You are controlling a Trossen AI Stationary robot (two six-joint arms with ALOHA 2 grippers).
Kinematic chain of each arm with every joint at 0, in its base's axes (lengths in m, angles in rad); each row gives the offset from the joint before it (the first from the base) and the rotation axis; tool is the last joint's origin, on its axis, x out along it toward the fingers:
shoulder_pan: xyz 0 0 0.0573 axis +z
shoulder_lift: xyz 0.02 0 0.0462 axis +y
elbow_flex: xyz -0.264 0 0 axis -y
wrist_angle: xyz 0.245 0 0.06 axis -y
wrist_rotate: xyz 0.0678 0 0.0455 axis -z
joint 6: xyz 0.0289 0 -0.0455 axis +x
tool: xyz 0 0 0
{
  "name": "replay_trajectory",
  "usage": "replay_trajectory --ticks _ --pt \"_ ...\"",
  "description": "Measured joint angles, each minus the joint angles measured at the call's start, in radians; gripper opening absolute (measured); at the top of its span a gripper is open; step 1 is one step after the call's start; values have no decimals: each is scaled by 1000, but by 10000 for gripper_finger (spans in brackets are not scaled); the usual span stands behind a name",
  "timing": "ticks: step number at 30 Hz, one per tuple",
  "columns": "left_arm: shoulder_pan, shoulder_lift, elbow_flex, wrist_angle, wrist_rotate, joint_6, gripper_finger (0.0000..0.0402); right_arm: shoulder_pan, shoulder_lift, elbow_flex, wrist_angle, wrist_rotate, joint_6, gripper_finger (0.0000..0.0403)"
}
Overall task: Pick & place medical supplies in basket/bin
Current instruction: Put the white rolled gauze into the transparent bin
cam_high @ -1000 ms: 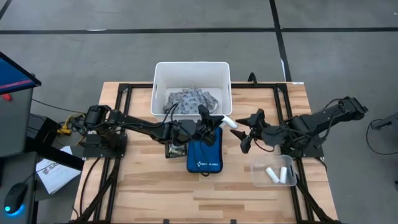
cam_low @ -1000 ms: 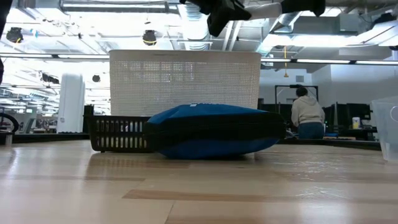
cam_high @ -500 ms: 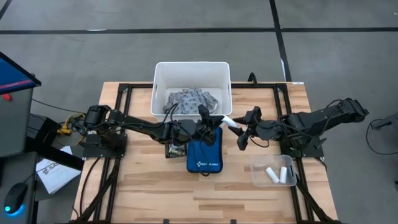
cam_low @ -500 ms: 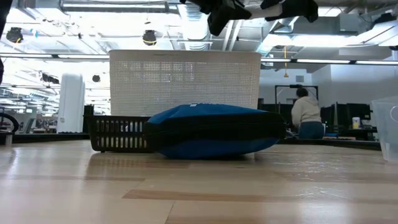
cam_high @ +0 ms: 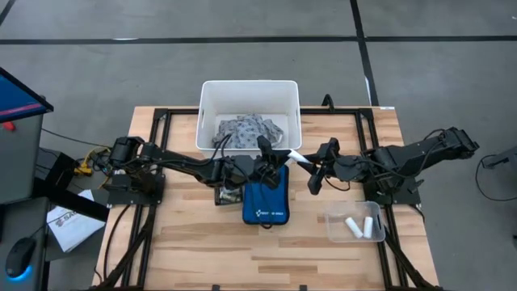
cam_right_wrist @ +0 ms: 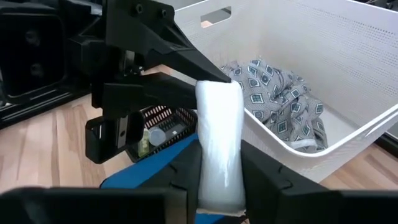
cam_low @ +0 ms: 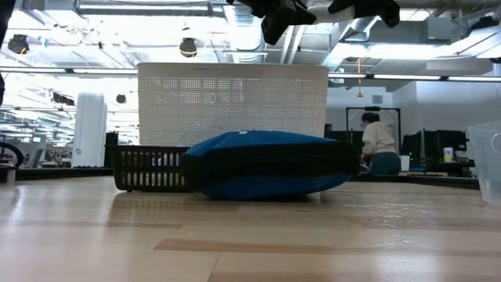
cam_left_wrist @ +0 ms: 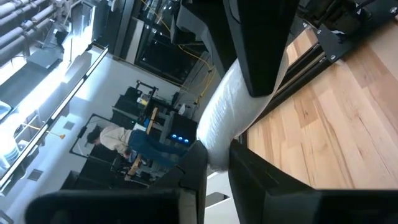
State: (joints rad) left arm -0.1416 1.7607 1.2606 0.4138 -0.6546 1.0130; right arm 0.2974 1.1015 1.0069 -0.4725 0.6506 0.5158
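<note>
A finger-sized white roll [cam_high: 296, 157] hangs in the air above the far right corner of the blue zip pouch [cam_high: 265, 199], just near the white bin [cam_high: 249, 87]. My left gripper [cam_high: 284, 158] is shut on one end of it and my right gripper [cam_high: 309, 165] on the other. The grey-and-white patterned cloth [cam_high: 247, 129] lies in the bin. Two more white rolls [cam_high: 359, 226] lie in a clear container at the near right. My left gripper pinches the roll's left end [cam_left_wrist: 213, 151] between its two fingers, reaching in level from the table's left. The roll is lifted clear of the table and pouch. My right gripper pinches the roll's right end [cam_right_wrist: 219, 167] between its two fingers [cam_right_wrist: 264, 175], coming level from the table's right, the fingers lying along the roll. The roll sticks out past them toward my left gripper [cam_right_wrist: 186, 74], clear of everything below.
A small black mesh basket [cam_high: 227, 194] with small items stands left of the pouch, under my left arm. The clear container [cam_high: 355, 221] sits near the right front. Beyond the table a person [cam_low: 377, 145] stands in the room.
My right gripper has moved toward the table's left, up to the free end of the roll, and shut on it. My left gripper has kept still with the roll.
</note>
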Motion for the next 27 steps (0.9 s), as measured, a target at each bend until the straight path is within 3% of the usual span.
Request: replay_trajectory --ticks 6,12,17,22,27 --pt "-1 -17 0 10 -38 1 63 0 0 1 17 1 4 85" --pt "-5 -109 -2 -2 -52 2 93 -11 -3 -1 7 7 4 84" --pt "-3 -231 -2 -130 -79 -5 114 -22 -3 0 7 -5 19 84" --pt "-12 -397 2 -228 -163 -8 130 29 -14 1 -154 -137 178 84" --pt "-15 -542 0 -330 -180 -91 140 178 -19 -1 -358 -233 390 84"
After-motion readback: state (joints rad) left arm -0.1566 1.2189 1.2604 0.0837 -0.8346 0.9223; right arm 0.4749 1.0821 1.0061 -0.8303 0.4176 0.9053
